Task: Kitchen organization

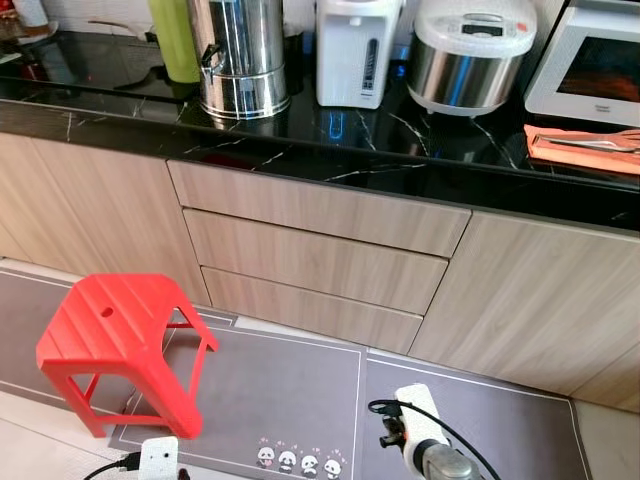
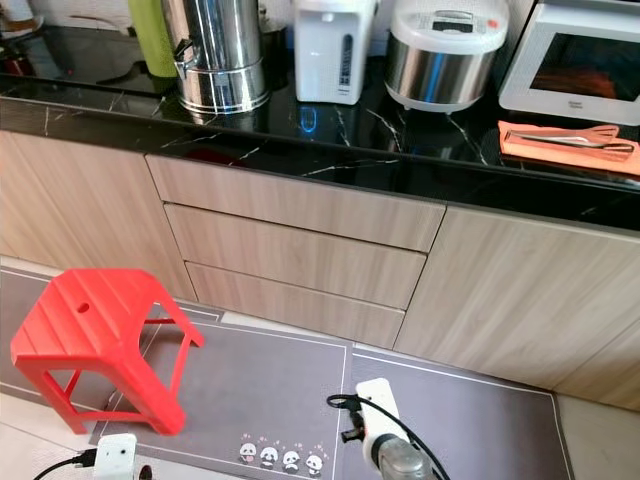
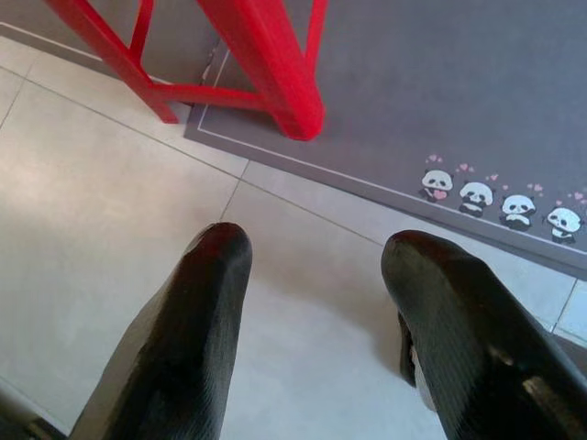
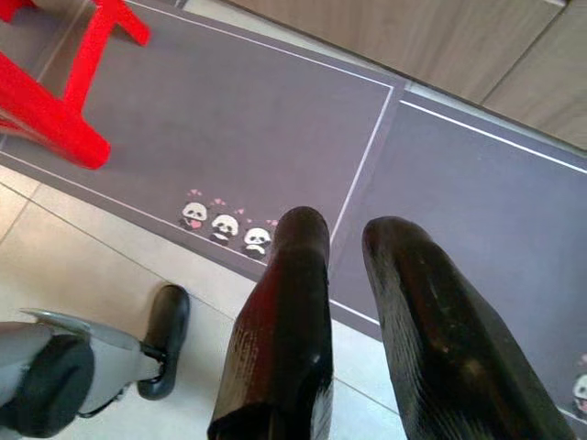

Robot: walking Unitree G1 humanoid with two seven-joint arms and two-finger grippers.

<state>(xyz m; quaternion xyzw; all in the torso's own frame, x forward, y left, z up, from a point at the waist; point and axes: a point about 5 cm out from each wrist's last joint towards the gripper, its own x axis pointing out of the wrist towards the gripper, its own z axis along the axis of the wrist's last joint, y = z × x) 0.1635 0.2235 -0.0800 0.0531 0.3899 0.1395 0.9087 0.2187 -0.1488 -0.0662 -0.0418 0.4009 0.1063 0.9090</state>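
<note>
A black marble counter [image 1: 400, 150] holds a steel urn [image 1: 240, 55], a white hot-water pot [image 1: 357, 50], a silver rice cooker [image 1: 470, 60], a white microwave [image 1: 590, 65] and an orange cloth with metal tongs [image 1: 580, 148]. Below it are three shut wooden drawers [image 1: 315, 262]. Both arms hang low over the floor, well short of the counter. My left gripper [image 3: 316, 243] is open above pale tiles, nothing between its fingers. My right gripper [image 4: 347, 225] is open with a narrower gap, over the grey mat's edge.
A red plastic stool [image 1: 115, 325] stands on the grey panda mat [image 1: 280, 400] at my left front. A second grey mat [image 1: 480, 420] lies to the right. A green bottle [image 1: 175, 40] stands left of the urn. Wooden cabinet doors flank the drawers.
</note>
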